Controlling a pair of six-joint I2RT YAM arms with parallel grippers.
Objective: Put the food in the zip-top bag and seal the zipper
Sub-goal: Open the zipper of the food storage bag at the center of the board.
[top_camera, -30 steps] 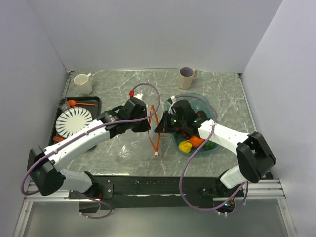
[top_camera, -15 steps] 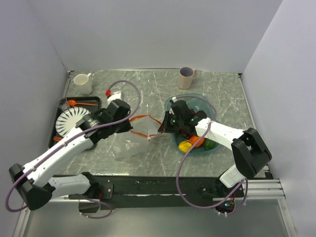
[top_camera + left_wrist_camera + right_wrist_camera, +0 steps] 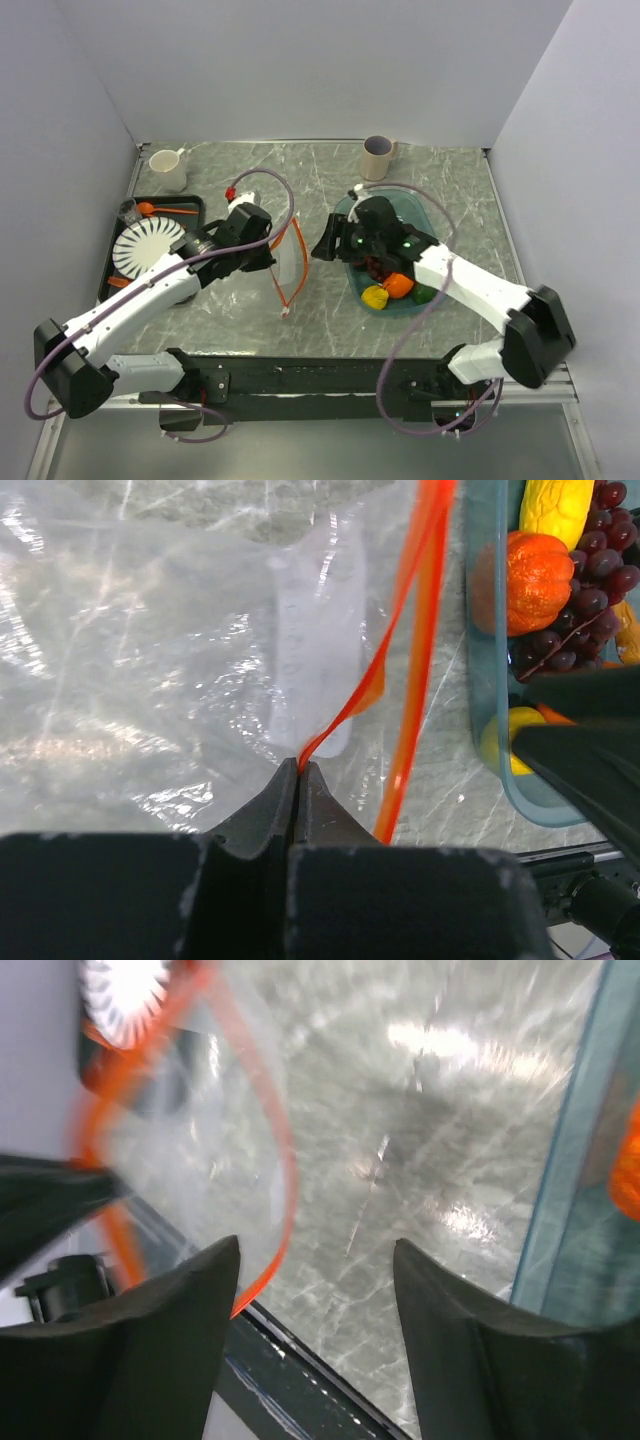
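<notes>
so, bag mouth held up for loading
left hand (image 3: 298, 770) pinched shut on the zipper (image 3: 418, 630), lifting the zip-top bag (image 3: 140, 680); right hand (image 3: 315, 1265), at its 3 o'clock, gaped empty beside the tray (image 3: 485, 710) of food (image 3: 570, 570).

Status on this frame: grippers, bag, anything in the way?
Left gripper shut on the zipper, bag mouth gaping. Right gripper open, empty, beside the mouth. Food in the teal tray, none bagged. No obstruction seen.
</notes>
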